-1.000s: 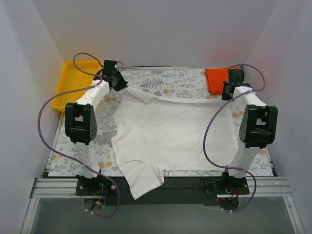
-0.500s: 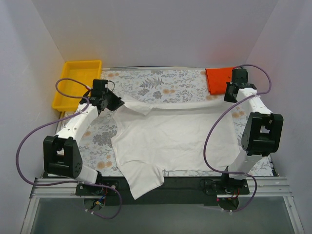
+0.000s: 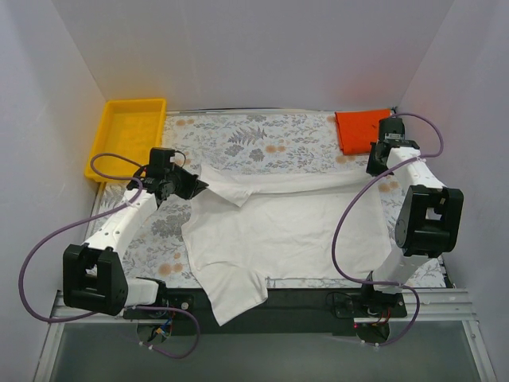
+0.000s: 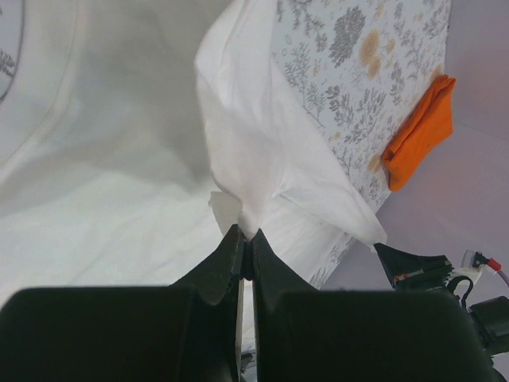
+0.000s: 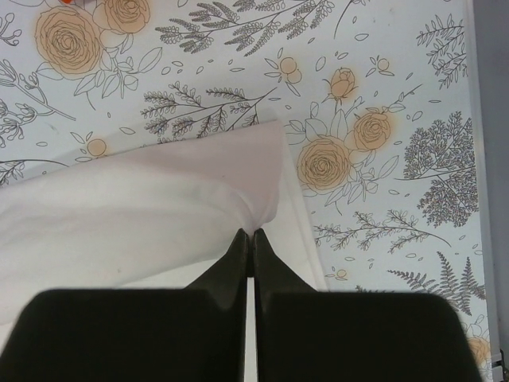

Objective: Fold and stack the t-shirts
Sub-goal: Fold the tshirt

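Pinching the white t-shirt [image 3: 278,227] at its far left corner, the left gripper [image 4: 245,239] had both fingers pressed together on a bunched fold of the cloth, which rose in a peak from between the tips. The right gripper [image 5: 251,235] was likewise clamped on the shirt, its fingers closed on the far right corner, with the flower-printed table cover [image 3: 262,135] bare just beyond that corner. Between the two grips the shirt's far edge ran as a straight band across the table, from left to right. The rest of the white shirt lay spread over the middle of the table, back towards the arm bases, and one flap at its near left hung over the table's near edge onto the dark rail. No print showed on the upward side. The orange-red t-shirt [image 3: 359,131], folded small, sat flat in the far right corner of the table, just beyond the right arm's wrist and apart from the white shirt. A yellow tray [image 3: 134,102] stood at the far left corner.
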Robot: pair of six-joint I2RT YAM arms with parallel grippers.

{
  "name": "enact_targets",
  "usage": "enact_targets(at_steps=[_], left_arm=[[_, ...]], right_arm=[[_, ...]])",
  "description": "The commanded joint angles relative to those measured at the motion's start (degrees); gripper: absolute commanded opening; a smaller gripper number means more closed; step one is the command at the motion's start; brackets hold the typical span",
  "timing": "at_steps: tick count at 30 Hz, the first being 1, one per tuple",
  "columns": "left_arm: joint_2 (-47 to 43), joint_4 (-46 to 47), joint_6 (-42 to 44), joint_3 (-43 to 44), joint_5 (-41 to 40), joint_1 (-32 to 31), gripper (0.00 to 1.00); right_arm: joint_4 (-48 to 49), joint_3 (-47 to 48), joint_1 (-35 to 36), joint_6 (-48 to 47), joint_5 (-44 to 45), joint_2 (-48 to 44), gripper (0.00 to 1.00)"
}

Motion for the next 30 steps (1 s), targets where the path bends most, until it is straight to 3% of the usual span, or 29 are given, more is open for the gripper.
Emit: enact_targets(at_steps=[1, 8, 15, 30], left_arm=[[-3.04, -0.49, -3.92, -2.59, 1.63, -1.36, 0.0], [-8.05, -0.05, -6.92, -8.92, -1.36, -2.77, 0.0], [-6.3, 2.49, -5.6, -15.51, -3.2, -2.77, 0.0], [-6.64, -1.01, -1.91, -8.49, -6.02, -2.77, 0.0]], right_arm=[[-0.37, -0.3, -0.43, 0.73, 1.4, -1.3, 0.01], [-0.46, -1.35, -0.51, 1.17, 1.84, -0.33, 0.01], [-0.46, -3.99, -0.51, 1.7, 2.19, 1.25, 0.01], [-3.53, -5.83, -0.52, 4.51, 3.86, -2.17, 0.01]])
